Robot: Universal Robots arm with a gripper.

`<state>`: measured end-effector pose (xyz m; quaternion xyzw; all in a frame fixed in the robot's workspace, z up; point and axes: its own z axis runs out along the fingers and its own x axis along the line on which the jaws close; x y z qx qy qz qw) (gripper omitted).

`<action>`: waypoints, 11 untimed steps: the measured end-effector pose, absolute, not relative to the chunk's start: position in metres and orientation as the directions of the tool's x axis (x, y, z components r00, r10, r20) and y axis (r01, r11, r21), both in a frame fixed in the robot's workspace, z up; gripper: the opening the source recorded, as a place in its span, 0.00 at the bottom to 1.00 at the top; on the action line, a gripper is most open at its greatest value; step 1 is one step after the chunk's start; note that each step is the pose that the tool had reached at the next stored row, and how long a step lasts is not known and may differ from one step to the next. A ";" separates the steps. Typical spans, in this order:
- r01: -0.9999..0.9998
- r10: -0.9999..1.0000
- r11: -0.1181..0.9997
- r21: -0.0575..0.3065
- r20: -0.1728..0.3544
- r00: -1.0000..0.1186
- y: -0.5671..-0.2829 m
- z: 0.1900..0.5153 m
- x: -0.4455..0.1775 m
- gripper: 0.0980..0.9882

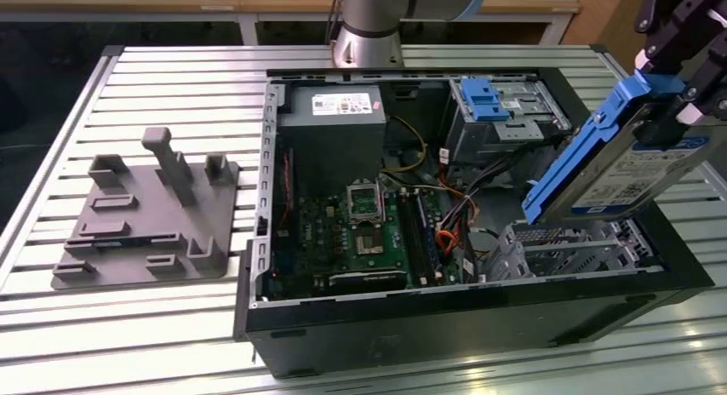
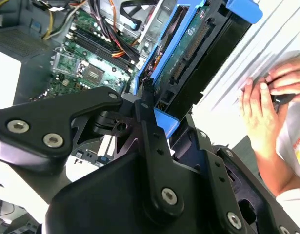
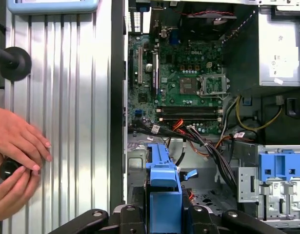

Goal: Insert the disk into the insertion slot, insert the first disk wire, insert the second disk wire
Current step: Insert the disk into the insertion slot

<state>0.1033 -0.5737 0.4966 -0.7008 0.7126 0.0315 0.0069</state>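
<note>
The gripper point(image 1: 672, 88) is clamped on the disk's point(image 1: 619, 169) upper end, holding it steeply tilted just above the slot point(image 1: 568, 246) at the exterior view's right. A clean entry likely needs the tilt flattened and the carrier edges squared to the slot's walls.

The disk point(image 1: 625, 169), a grey-silver drive with a white label in a bright blue plastic frame, hangs steeply tilted in the air, its lower end just above the slot point(image 1: 568, 252). The slot, a silver metal cage with perforated walls, sits low at the exterior view's right, the disk not yet in it.
</note>
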 end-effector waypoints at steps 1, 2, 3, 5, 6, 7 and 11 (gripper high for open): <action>-0.999 -0.998 0.015 0.035 -0.060 -0.018 -0.574 0.497 0.103 0.30; -0.999 -0.998 0.015 0.034 -0.067 -0.017 -0.575 0.497 0.103 0.30; -0.999 -0.997 0.015 0.034 -0.073 -0.017 -0.576 0.497 0.103 0.30; -0.999 -0.997 0.015 0.034 -0.075 -0.017 -0.576 0.497 0.103 0.30; -0.999 -0.997 0.015 0.034 -0.075 -0.017 -0.576 0.497 0.103 0.30; -0.999 -0.997 0.015 0.034 -0.075 -0.017 -0.576 0.497 0.103 0.30; -0.999 -0.997 0.015 0.034 -0.076 -0.017 -0.576 0.497 0.103 0.30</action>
